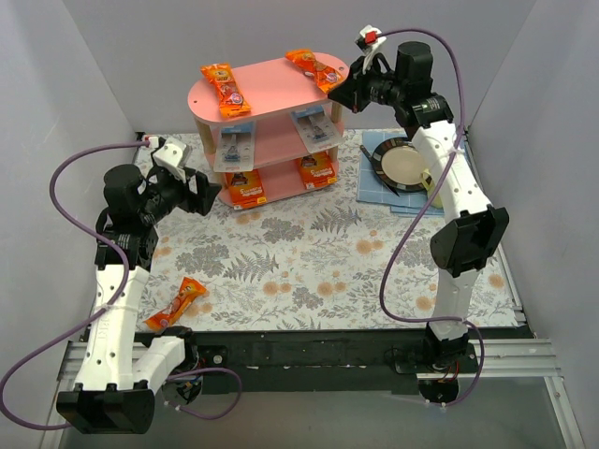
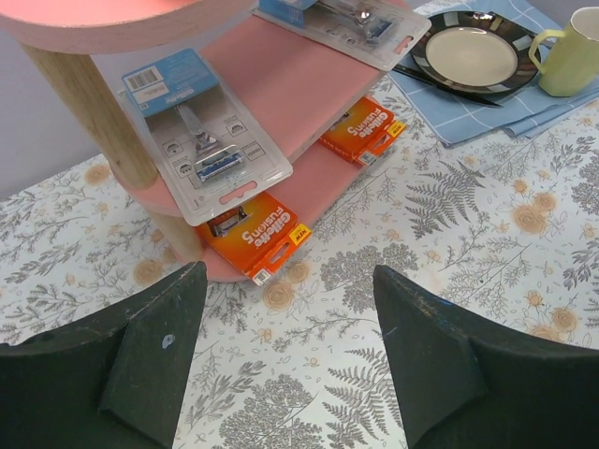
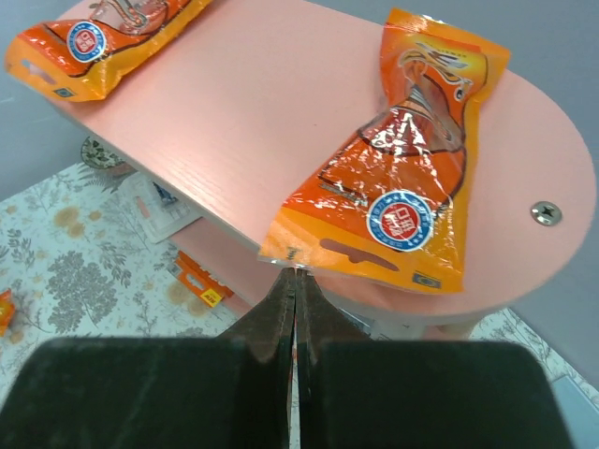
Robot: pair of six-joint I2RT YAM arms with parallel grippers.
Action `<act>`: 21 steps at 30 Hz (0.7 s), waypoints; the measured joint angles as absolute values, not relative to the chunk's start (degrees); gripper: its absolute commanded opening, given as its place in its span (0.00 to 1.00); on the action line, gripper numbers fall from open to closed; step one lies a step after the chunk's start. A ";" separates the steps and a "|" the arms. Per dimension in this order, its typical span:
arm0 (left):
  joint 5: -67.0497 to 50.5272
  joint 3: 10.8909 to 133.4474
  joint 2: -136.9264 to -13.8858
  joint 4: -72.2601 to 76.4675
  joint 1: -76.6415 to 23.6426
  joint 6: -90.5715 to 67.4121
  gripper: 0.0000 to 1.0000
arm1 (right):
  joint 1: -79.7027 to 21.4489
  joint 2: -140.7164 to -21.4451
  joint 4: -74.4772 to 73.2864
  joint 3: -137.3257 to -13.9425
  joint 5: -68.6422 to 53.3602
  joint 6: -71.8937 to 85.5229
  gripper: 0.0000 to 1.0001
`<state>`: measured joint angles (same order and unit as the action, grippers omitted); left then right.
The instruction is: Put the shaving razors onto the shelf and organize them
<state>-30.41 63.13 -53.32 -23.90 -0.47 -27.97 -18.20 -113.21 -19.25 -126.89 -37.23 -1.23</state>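
The pink three-tier shelf (image 1: 271, 84) stands at the back. Two long orange bags (image 1: 223, 87) (image 1: 312, 68) lie on its top board. Two clear blister packs (image 1: 234, 147) (image 1: 315, 128) lie on the middle board and two orange cards (image 1: 246, 190) (image 1: 317, 171) on the bottom board. My right gripper (image 3: 296, 273) is shut, its tips just at the near edge of the right orange bag (image 3: 402, 168). My left gripper (image 2: 288, 271) is open and empty above the table, in front of the left card (image 2: 255, 234). One more orange bag (image 1: 176, 304) lies on the table at the front left.
A black-rimmed plate (image 1: 404, 164) sits on a blue cloth (image 1: 370, 182) right of the shelf, with a pale green mug (image 2: 573, 61) beside it. A floral cloth (image 1: 309, 253) covers the table. Grey walls close in on both sides.
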 measured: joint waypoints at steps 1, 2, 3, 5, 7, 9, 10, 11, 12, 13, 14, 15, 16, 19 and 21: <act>-30.39 63.13 -53.25 -24.03 -0.47 -27.88 0.71 | -17.87 -113.49 -19.46 -127.13 -37.26 -1.34 0.01; -30.35 63.13 -53.19 -24.21 -0.47 -27.79 0.71 | -17.67 -113.73 -19.53 -127.37 -37.26 -1.41 0.01; -30.22 63.13 -53.15 -24.40 -0.47 -27.66 0.71 | -17.58 -113.86 -19.53 -127.42 -37.28 -1.41 0.01; -29.95 63.13 -53.12 -24.82 -0.47 -27.31 0.72 | -17.63 -113.97 -19.59 -127.42 -37.67 -1.26 0.01; -29.52 63.13 -53.12 -25.43 -0.47 -27.00 0.77 | -17.72 -113.93 -19.29 -127.22 -38.33 -0.86 0.01; -28.88 63.13 -53.15 -26.06 -0.47 -26.57 0.79 | -17.78 -113.40 -18.76 -125.97 -39.18 -0.14 0.01; -28.27 63.13 -53.17 -26.68 -0.47 -26.22 0.79 | -17.89 -112.88 -18.52 -124.68 -39.55 0.16 0.01; -27.49 63.16 -53.32 -27.55 -0.47 -25.76 0.79 | -17.93 -112.20 -18.35 -123.37 -39.86 0.47 0.06; -26.81 63.26 -53.69 -28.80 -0.47 -25.12 0.78 | -18.06 -111.09 -18.13 -121.12 -40.12 0.91 0.16; -26.11 63.53 -54.26 -30.55 -0.47 -23.55 0.78 | -18.15 -109.78 -18.20 -118.67 -40.53 1.34 0.33; -25.63 63.68 -55.02 -32.27 -0.47 -21.67 0.79 | -18.39 -108.07 -18.13 -115.57 -40.95 1.45 0.39; -25.08 63.68 -55.81 -34.37 -0.47 -19.73 0.79 | -18.57 -106.30 -18.61 -112.88 -41.23 1.63 0.43; -24.47 63.55 -56.53 -36.84 -0.47 -17.78 0.79 | -18.76 -104.62 -19.09 -110.32 -41.56 1.39 0.49; -21.87 60.90 -57.34 -43.99 -0.47 -12.01 0.78 | -19.90 -98.52 -19.79 -101.16 -42.59 1.08 0.57; -19.68 58.48 -58.13 -48.60 -0.47 -8.80 0.77 | -20.71 -94.19 -19.88 -94.72 -43.05 0.95 0.58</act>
<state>-19.68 58.48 -58.13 -48.60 -0.47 -8.80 -20.71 -94.19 -19.88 -94.72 -43.05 0.95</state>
